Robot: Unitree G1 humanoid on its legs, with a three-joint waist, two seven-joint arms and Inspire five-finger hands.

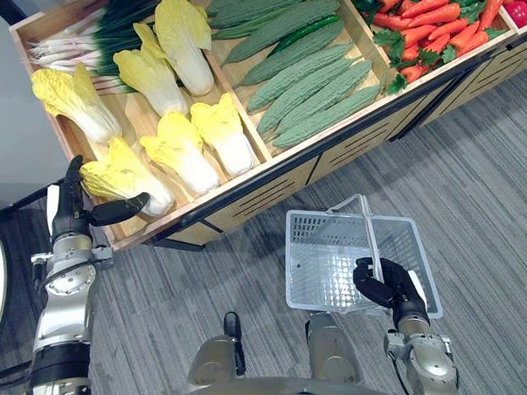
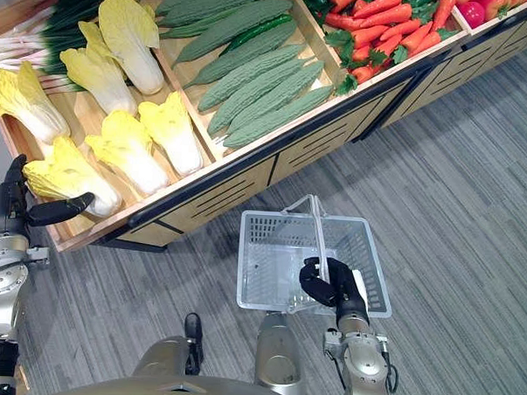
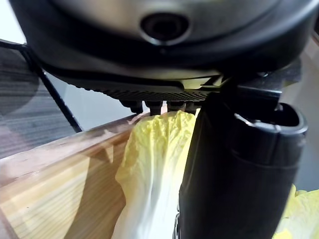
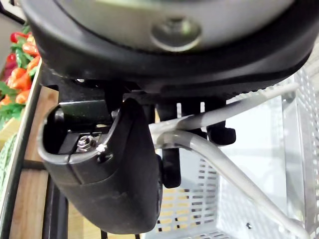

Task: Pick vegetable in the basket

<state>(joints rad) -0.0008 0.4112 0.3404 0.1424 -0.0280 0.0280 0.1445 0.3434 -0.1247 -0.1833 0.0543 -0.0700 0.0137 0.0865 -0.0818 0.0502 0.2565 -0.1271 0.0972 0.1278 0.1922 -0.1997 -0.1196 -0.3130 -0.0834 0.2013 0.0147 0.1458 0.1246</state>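
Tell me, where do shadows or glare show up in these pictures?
Left eye view: dark shadow on the floor under the shelf. Right wrist view: light glints on the basket handle. Left wrist view: the cabbage is brightly lit.

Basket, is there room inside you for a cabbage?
The grey plastic basket is bare inside, bordered by its slotted walls; the right hand grips its plastic handles. The wooden crate is crowded: yellow-leafed cabbages by the left hand, bumpy green gourds packed side by side.

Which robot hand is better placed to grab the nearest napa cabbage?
Left: the left robot hand is open beside the napa cabbage; the right robot hand is curled round the basket handle.
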